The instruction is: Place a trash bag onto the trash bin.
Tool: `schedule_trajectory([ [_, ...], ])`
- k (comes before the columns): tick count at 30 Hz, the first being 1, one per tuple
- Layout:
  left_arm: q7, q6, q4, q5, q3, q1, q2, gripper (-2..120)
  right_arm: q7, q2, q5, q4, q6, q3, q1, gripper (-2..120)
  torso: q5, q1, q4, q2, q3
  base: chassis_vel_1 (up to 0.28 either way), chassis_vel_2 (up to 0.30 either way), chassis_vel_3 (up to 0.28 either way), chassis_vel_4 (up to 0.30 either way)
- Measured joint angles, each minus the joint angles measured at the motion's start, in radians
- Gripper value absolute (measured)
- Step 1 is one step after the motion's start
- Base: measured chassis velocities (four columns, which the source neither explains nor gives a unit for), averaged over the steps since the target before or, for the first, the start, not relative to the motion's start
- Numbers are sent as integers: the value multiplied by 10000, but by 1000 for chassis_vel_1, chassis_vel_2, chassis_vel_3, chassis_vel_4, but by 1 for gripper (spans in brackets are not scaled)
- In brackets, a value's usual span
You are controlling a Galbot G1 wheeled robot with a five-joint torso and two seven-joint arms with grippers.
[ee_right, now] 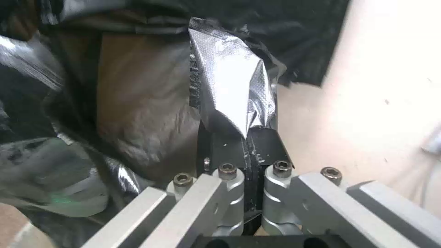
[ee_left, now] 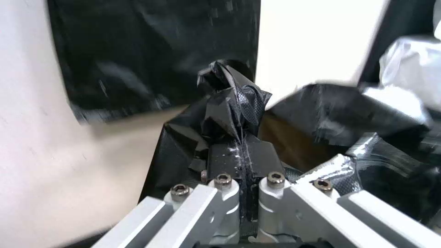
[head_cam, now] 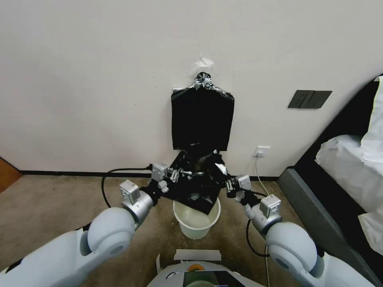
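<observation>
Both grippers hold the trash bag [head_cam: 195, 181] stretched just above the trash bin [head_cam: 197, 221]: left gripper [head_cam: 181, 173] at its 9 o'clock edge, right gripper [head_cam: 224, 180] at 3 o'clock, jaws clamped on plastic. Spreading is under way; next, lowering the mouth around the rim.

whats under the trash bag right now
The trash bin stands on the carpet below the trash bag; the bag's lower corner covers its far rim.
</observation>
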Motion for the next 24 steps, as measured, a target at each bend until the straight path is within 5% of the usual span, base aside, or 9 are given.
schedule_trajectory([
  [10, -89, -1, 1229, 1015, 460, 691, -949, 0, 10, 1268, -665, -722, 488, -611, -738, 0, 0, 0, 0, 0, 0, 0, 0, 0, 0],
  [24, -140, -28, 1394, 1235, -399, 2128, -1187, 0, 439, 2401, -59, -1468, 324, -1082, -940, 0, -1, 1, 2, 0, 0, 0, 0, 0, 0],
])
